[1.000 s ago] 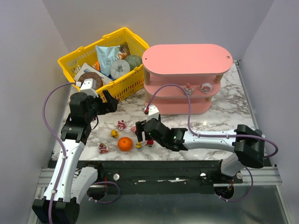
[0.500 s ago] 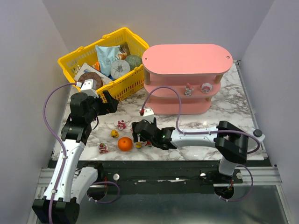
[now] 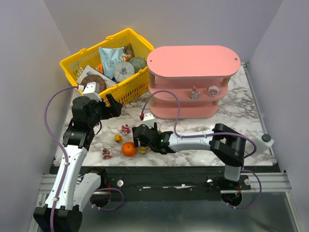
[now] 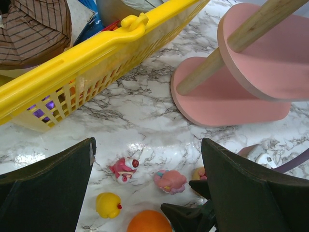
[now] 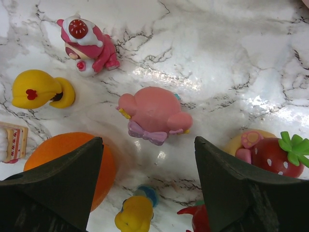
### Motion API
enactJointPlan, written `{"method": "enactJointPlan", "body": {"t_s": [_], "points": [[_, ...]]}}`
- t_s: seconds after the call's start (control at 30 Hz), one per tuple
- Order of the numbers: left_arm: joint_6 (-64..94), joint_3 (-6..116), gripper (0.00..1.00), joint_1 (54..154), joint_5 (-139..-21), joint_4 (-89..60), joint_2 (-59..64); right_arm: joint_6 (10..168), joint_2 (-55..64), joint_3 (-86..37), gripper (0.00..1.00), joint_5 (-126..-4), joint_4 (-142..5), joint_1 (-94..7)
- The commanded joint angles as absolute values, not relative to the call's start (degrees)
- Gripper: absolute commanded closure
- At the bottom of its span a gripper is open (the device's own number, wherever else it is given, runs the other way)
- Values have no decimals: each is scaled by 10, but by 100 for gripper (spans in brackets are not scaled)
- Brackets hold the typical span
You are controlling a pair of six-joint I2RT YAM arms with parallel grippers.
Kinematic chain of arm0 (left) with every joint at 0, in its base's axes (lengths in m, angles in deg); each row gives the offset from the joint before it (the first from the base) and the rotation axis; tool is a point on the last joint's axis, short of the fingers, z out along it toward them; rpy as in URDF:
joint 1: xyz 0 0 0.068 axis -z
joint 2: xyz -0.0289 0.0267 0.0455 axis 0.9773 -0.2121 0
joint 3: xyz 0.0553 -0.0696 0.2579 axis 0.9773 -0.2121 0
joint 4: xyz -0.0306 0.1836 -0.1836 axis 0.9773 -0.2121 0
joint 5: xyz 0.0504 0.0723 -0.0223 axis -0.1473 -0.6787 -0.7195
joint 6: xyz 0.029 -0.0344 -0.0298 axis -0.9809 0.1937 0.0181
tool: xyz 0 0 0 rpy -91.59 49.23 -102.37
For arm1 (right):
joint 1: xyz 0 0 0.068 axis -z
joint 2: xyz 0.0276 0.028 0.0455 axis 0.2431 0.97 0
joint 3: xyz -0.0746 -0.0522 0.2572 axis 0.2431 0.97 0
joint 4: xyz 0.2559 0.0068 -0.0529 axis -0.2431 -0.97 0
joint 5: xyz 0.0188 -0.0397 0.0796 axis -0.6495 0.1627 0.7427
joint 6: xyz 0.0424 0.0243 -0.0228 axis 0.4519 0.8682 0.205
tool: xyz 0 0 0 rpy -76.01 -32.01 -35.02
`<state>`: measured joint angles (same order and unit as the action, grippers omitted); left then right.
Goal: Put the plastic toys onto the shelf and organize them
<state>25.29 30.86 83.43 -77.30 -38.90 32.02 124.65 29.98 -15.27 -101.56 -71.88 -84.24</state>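
My right gripper (image 5: 147,162) is open, low over the toy cluster. Between and just ahead of its fingers lies a round pink toy with a purple bow (image 5: 154,115). A small yellow-and-blue toy (image 5: 136,212) lies between the fingers. Around them are a pink strawberry-hat figure (image 5: 87,46), a yellow duck (image 5: 41,90), a cake-slice toy (image 5: 12,140), a strawberry toy (image 5: 270,150) and a red toy (image 5: 200,218). The pink shelf (image 3: 193,82) holds two toys (image 3: 195,92) on its middle tier. My left gripper (image 3: 113,107) is open and empty beside the basket, above the toys (image 4: 124,169).
An orange ball (image 3: 129,149) lies against the right gripper's left finger (image 5: 72,193). A yellow mesh basket (image 3: 108,63) full of packaged goods stands at the back left. The right arm's purple cable (image 3: 164,94) loops in front of the shelf's left end.
My right gripper has moved left and lower, from beside the red toy to over the round pink toy by the orange ball. The left arm has not moved.
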Motion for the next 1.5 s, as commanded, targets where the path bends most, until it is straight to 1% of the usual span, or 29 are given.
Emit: {"method": "enactJointPlan", "body": {"t_s": [0.0,0.13,0.3,0.6,0.7,0.73,0.8,0.83,1.03,1.13,1.23,1.37,1.47], "points": [[247,304,1,831,-765,-386,328,1254,319,-175,16,-1054,-714,-846],[247,304,1,831,-765,-386,327,1250,328,-182,18,-1064,-714,-846],[246,304,1,831,-765,-386,326,1250,344,-193,22,-1060,-714,-846],[246,306,1,831,-765,-386,325,1238,364,-209,24,-1093,-717,-845],[247,305,1,831,-765,-386,325,1237,368,-215,28,-1104,-717,-842],[246,305,1,831,-765,-386,325,1238,370,-216,33,-1103,-719,-841],[246,306,1,831,-765,-386,324,1238,371,-216,39,-1096,-720,-835],[246,306,1,831,-765,-386,324,1240,369,-215,45,-1093,-720,-832],[247,305,1,831,-765,-387,324,1234,347,-206,62,-1094,-725,-831],[247,306,1,831,-765,-387,325,1227,331,-199,67,-1106,-725,-831],[246,305,1,831,-764,-387,324,1216,310,-193,69,-1116,-727,-831],[247,305,1,831,-765,-387,324,1197,268,-189,70,-1121,-740,-826],[246,305,1,831,-764,-387,324,1182,230,-198,70,-1111,-777,-813]]}}
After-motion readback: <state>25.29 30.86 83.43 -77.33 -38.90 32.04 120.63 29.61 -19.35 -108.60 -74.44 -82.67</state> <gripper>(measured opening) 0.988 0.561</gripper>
